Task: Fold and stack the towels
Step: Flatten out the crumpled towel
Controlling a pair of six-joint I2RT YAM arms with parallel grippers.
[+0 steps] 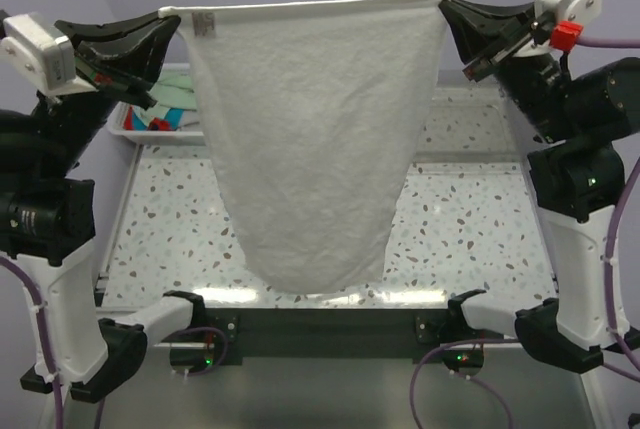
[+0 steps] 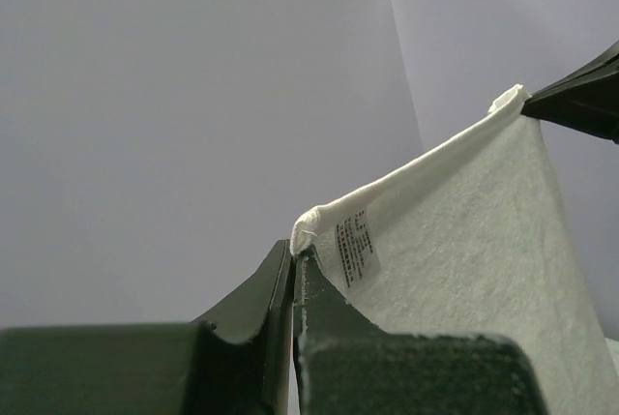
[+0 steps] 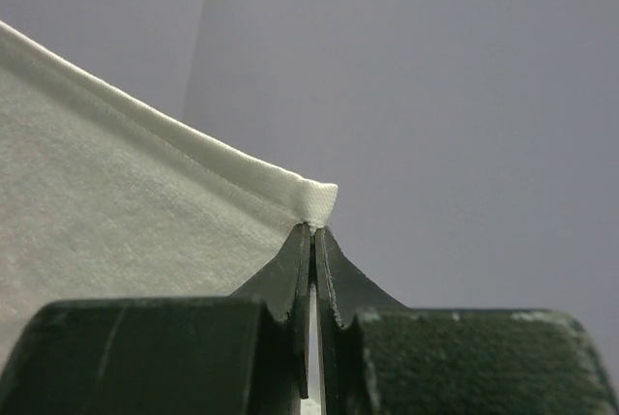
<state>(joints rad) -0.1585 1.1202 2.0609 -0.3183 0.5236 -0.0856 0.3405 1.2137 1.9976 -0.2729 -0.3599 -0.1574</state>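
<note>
Left end effector, right end effector: closed tight on opposite top corners of white towel

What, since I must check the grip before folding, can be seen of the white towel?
The white towel is terry-looking cloth with a hemmed top edge and a printed label near one corner. It hangs spread in the air, top edge taut between the left gripper and right gripper, each shut on a top corner, narrowing to a rounded bottom over the speckled table.
</note>
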